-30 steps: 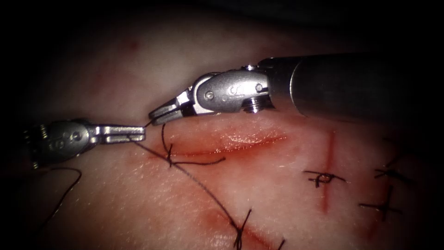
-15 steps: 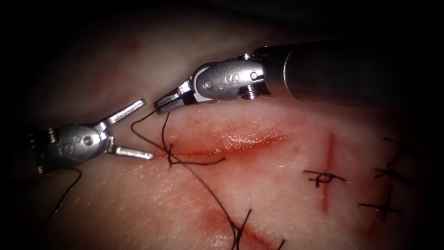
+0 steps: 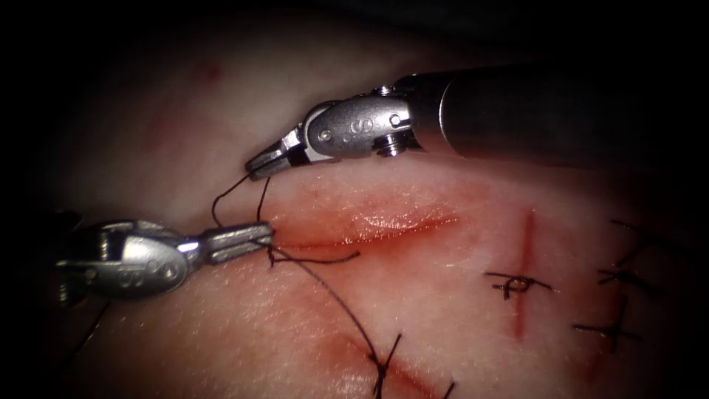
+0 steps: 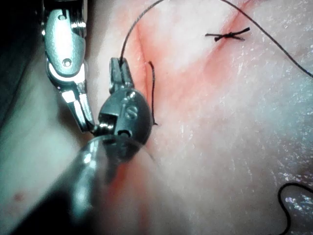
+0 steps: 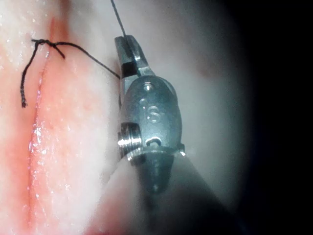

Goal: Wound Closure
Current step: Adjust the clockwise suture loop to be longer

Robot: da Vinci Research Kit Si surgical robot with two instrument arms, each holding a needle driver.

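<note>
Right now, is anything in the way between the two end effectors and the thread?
Nothing visible is. The right end effector is shut on the thread above the cut. The left end effector is shut on the thread by the knot at the cut's left end. No needle is held.

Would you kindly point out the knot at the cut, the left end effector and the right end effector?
knot (image 3: 271, 253), endoscope view, its centre at the cut's left end.
left end effector (image 3: 260, 235), endoscope view, jaw tips.
right end effector (image 3: 256, 169), endoscope view, jaw tips.

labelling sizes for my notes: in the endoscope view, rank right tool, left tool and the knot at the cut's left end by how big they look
1. right tool, nearer the camera
2. left tool
3. knot
</note>
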